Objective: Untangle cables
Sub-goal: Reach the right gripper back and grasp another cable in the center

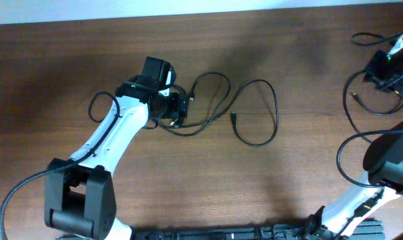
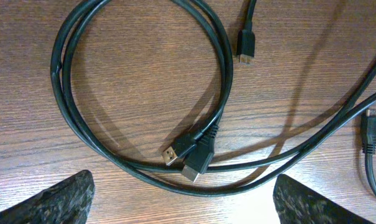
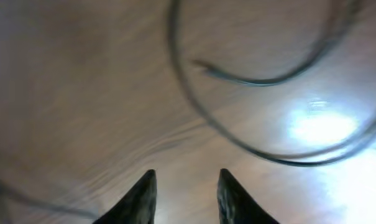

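Note:
Several thin black cables (image 1: 258,110) lie looped on the wooden table near its middle. My left gripper (image 1: 176,108) hovers over their left end, open and empty. In the left wrist view (image 2: 184,202) its fingers are spread wide on either side of a double coil of cable (image 2: 138,37). Two plug ends (image 2: 189,157) lie side by side just ahead of the fingers. Two more plugs show, one at the top (image 2: 245,46) and one at the right edge (image 2: 369,130). My right gripper (image 1: 390,65) is at the far right, open (image 3: 186,173), above blurred cable loops (image 3: 262,81).
The table (image 1: 308,187) is dark wood. More thin black cords (image 1: 353,100) curl at the far right edge around the right gripper. A thicker black arm wire (image 1: 342,160) loops beside the right arm, and another (image 1: 94,107) beside the left arm.

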{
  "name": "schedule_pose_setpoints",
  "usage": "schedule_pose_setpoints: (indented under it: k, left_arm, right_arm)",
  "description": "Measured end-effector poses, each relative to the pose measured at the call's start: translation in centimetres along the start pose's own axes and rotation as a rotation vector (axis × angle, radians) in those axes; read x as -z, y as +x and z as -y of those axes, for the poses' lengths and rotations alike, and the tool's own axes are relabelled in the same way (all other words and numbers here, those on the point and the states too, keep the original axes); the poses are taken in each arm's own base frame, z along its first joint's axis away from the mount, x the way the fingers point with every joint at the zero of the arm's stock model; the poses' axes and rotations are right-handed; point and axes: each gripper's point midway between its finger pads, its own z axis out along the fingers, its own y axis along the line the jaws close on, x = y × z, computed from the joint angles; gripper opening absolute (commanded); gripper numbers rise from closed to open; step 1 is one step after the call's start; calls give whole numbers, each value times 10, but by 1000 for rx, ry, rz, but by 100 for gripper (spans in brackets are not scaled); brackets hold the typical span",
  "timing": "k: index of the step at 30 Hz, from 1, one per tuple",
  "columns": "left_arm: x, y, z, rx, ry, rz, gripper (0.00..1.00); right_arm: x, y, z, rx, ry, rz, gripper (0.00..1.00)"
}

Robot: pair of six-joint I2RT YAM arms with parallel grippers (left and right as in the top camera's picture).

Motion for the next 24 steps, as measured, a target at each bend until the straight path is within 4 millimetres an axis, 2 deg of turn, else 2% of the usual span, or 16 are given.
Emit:
schedule_pose_setpoints:
  k: [2, 3, 4, 7, 12, 15, 20, 24]
  left_arm:
    - [0, 0, -1, 0, -8, 3, 93]
    - [0, -1, -3, 0, -18, 6, 93]
    - [0, -1, -5, 0, -26, 8, 93]
    - [0, -2, -7, -3, -43, 12, 94]
    - [2, 0, -30, 12, -154, 9, 96]
    - [4, -4, -50, 78, -189, 20, 97]
    - [9, -3, -93, 238, -235, 8, 98]
    - [10, -3, -107, 279, -239, 6, 99]
  right_arm:
    - [1, 13, -40, 125, -173, -45, 47]
    - [2, 24, -69, 233, -246, -65, 48]
    - [2, 32, -87, 305, -271, -73, 50]
    - [-5, 72, -155, 586, -267, -103, 53]
    - [-21, 147, -234, 873, -256, -173, 53]
    - [-45, 188, -265, 936, -249, -244, 53]
    - [-85, 241, -298, 950, -220, -322, 53]
    - [-104, 252, -302, 905, -194, -356, 53]
